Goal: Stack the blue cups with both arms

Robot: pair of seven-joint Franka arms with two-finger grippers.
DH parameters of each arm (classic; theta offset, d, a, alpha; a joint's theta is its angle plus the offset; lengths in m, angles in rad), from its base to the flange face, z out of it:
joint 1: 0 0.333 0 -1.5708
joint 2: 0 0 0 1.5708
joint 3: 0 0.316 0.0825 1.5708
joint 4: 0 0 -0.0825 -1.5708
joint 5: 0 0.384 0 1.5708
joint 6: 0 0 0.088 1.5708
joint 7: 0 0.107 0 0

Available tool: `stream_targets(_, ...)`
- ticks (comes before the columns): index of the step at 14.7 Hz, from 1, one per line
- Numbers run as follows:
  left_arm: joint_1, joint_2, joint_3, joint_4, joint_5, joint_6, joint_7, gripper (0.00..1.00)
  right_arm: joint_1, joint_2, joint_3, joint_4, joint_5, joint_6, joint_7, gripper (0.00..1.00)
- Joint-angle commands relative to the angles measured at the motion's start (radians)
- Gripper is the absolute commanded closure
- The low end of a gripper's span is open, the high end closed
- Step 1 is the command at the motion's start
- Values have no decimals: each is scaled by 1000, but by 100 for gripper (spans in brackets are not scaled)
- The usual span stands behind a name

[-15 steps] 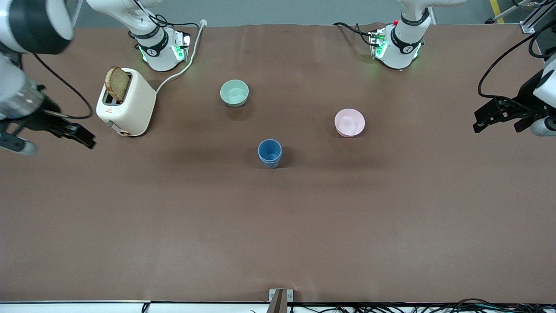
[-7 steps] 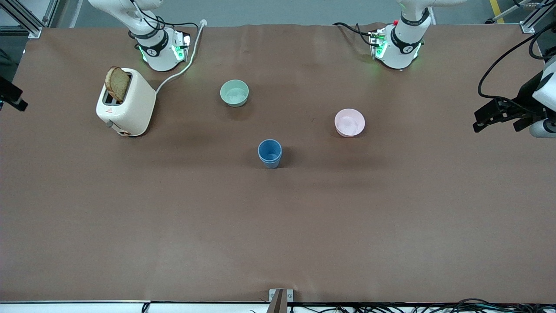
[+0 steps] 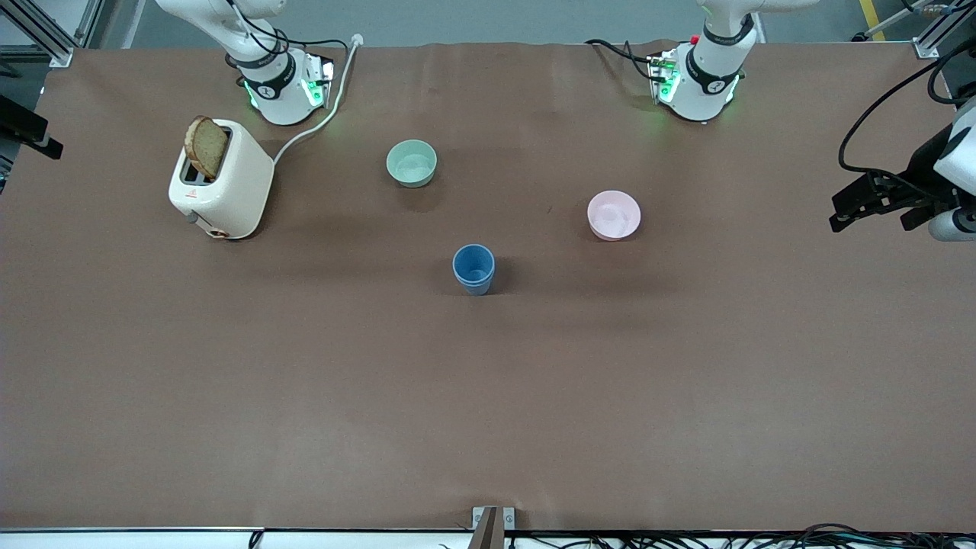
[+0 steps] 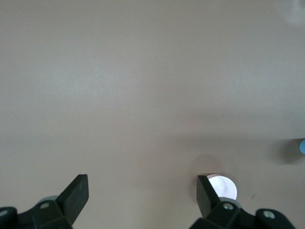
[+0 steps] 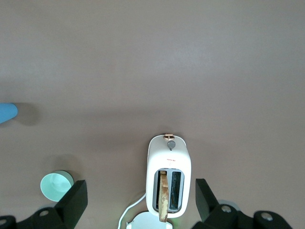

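The blue cups [image 3: 473,268] stand upright mid-table as one stack, one nested in the other, with two rims showing. No gripper touches them. My left gripper [image 3: 871,223] hangs open and empty over the left arm's end of the table. In the left wrist view [image 4: 142,187] its jaws stand wide apart, with a sliver of the blue cups [image 4: 302,146] at the frame edge. My right gripper [image 5: 140,191] is open and empty, high over the right arm's end. Only a black part of it [image 3: 29,130] shows in the front view. The blue cups [image 5: 7,112] show far off in the right wrist view.
A white toaster [image 3: 221,179] with a bread slice stands near the right arm's base, also in the right wrist view [image 5: 168,174]. A mint-green bowl [image 3: 412,162] and a pink bowl [image 3: 614,215] sit farther from the front camera than the cups.
My right arm has swung up and out toward its end of the table, mostly leaving the front view. The left arm and the cups have not moved.
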Motion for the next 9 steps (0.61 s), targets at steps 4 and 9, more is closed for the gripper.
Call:
stream_targets(4,12,3,-12,15,-2,-11,-8,0,-24,-9,11,-41,-7,60,-19,0)
stream_targets(9,10,3,-12,15,3,-11,-6,0,-20,-9,12,-41,-24,83,-17,0)
